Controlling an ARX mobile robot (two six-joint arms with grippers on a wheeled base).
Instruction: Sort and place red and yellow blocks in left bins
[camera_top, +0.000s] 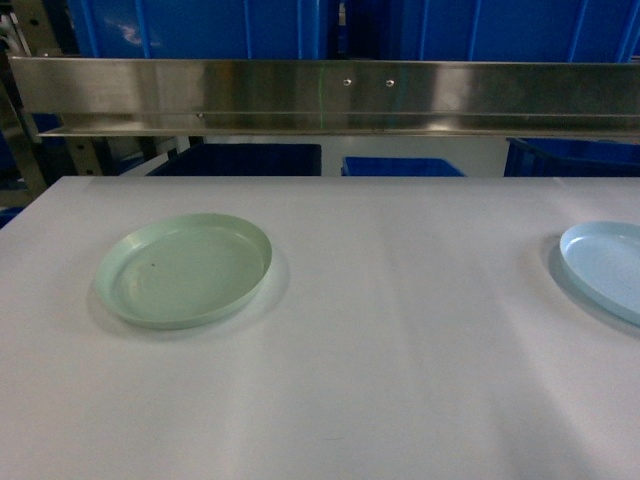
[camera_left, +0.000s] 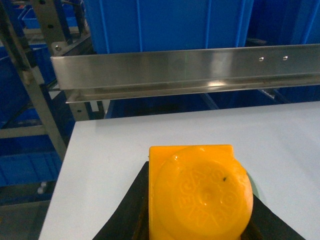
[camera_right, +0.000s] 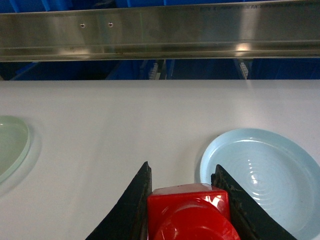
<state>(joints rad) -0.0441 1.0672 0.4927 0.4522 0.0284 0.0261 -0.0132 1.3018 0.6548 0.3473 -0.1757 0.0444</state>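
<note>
Glossy plastic yellow block (camera_left: 199, 192), glossy red block (camera_right: 192, 212), brushed metal rail (camera_top: 330, 95), matt table (camera_top: 380, 360)

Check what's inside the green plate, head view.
The green plate looks empty apart from a tiny dark speck; no blocks in it. The table surface under it is covered.

dim bluish light, glare patches on the steel rail (camera_top: 330, 95), soft shadows beside plates, close blocks blurred
</note>
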